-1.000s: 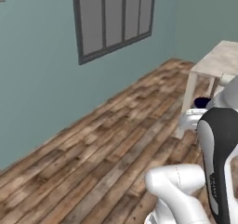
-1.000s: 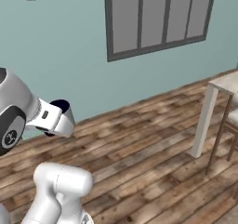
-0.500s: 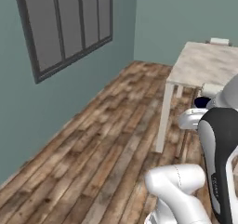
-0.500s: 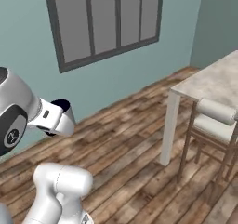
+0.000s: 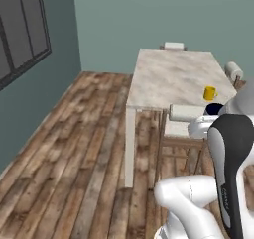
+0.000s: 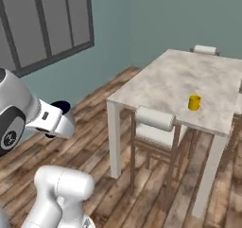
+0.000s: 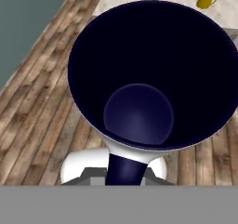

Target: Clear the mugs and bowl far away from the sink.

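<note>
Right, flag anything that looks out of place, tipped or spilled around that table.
Nothing stands out. The yellow mug stands upright on the marble-topped table, with no spill around it. The pale mug with the dark inside is carried in front of the hand, apparently empty. The chair sits tucked under the table edge, upright.

Two mugs on show: one yellow mug (image 5: 210, 92) standing on the surface (image 5: 168, 79), one dark-lined mug (image 7: 151, 74) right up at the hand. One pale surface. Three chairs counted around it: near chair (image 5: 184, 124), far-end chair (image 5: 173, 46), right-side chair (image 5: 234, 70). One dark-framed window (image 6: 42, 23).
</note>
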Tool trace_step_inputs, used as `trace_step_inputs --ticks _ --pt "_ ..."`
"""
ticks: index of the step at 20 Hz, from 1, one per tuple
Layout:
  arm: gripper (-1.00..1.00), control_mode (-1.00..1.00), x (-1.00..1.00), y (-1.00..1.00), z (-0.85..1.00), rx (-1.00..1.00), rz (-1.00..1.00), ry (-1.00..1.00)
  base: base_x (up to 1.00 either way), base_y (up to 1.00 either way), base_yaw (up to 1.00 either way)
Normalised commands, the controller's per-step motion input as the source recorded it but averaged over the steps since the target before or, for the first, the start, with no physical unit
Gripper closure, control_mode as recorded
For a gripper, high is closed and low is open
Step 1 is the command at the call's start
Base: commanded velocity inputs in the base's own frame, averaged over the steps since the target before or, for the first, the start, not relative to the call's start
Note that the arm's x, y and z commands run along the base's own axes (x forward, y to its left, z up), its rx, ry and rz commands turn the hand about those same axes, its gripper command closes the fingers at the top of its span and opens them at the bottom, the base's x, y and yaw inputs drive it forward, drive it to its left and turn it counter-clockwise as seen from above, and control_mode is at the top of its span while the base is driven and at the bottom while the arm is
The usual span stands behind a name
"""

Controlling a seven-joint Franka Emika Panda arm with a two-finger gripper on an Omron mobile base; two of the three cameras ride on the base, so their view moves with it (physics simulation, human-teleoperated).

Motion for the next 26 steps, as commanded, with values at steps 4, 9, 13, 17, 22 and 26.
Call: trace_step_inputs --ticks 4,9,13,17,22,26 --pt "1.00 1.00 0.00 0.00 0.00 0.00 0.00 0.00 0.90 -1.00 -0.37" --pt "1.00 1.00 0.00 0.00 0.00 0.00 0.00 0.00 0.99 -1.00 -0.36" --pt "1.00 1.00 0.00 0.00 0.00 0.00 0.00 0.00 1.00 -0.68 -0.28" --pt "1.00 1.00 0.00 0.00 0.00 0.00 0.00 0.00 1.00 -0.51 -0.23" --pt "1.00 1.00 0.00 0.00 0.00 0.00 0.00 0.00 1.00 -0.11 -0.24" --pt "1.00 1.00 0.00 0.00 0.00 0.00 0.00 0.00 1.00 -0.37 -0.13"
